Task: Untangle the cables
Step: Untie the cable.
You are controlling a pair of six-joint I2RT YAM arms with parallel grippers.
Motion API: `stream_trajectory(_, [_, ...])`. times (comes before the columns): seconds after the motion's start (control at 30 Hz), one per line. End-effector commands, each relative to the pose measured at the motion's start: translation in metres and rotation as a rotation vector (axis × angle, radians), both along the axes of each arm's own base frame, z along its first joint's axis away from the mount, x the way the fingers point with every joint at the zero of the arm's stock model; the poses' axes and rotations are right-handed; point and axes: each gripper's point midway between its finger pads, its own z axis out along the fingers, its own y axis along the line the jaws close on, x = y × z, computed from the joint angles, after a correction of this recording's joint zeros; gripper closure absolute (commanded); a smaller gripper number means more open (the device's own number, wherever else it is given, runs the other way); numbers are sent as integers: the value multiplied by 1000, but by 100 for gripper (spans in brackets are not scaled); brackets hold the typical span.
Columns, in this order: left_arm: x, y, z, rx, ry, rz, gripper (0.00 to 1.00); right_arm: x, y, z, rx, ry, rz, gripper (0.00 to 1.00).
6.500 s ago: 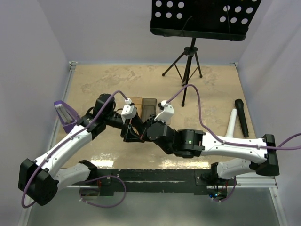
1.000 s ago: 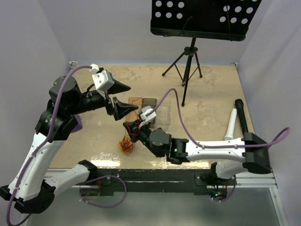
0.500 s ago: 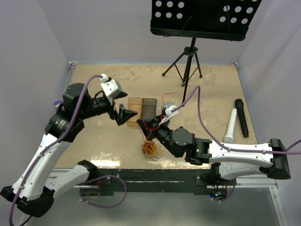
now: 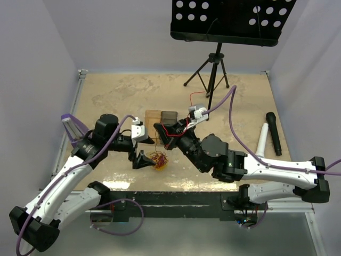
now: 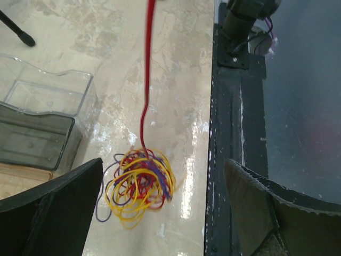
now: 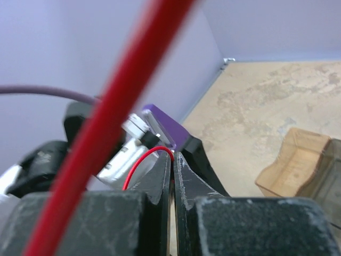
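Beige mottled table [image 4: 240, 101], tangled cables [image 4: 158, 159], lilac walls [image 4: 117, 37]

Trays [image 5: 45, 114] just beside cables [image 5: 139, 184]; bare tabletop [image 4: 120, 90] beyond.

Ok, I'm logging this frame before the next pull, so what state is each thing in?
left tool: open, fingers either side of the ball.
right tool: shut on the red cable.
red cable: drawn up straight, lower end in the ball.
cables: tangled in one ball.
clear tray: empty.
black microphone: lying flat.
white microphone: lying flat.
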Motion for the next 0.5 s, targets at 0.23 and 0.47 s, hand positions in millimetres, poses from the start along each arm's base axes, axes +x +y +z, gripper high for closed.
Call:
stream_trajectory(0.23, [47, -23, 37, -192, 16, 162, 11, -3, 6, 72, 144, -38, 28, 100])
stream_trajectory(0.47, [47, -25, 9, -207, 84, 176, 41, -9, 6, 103, 203, -56, 64, 100])
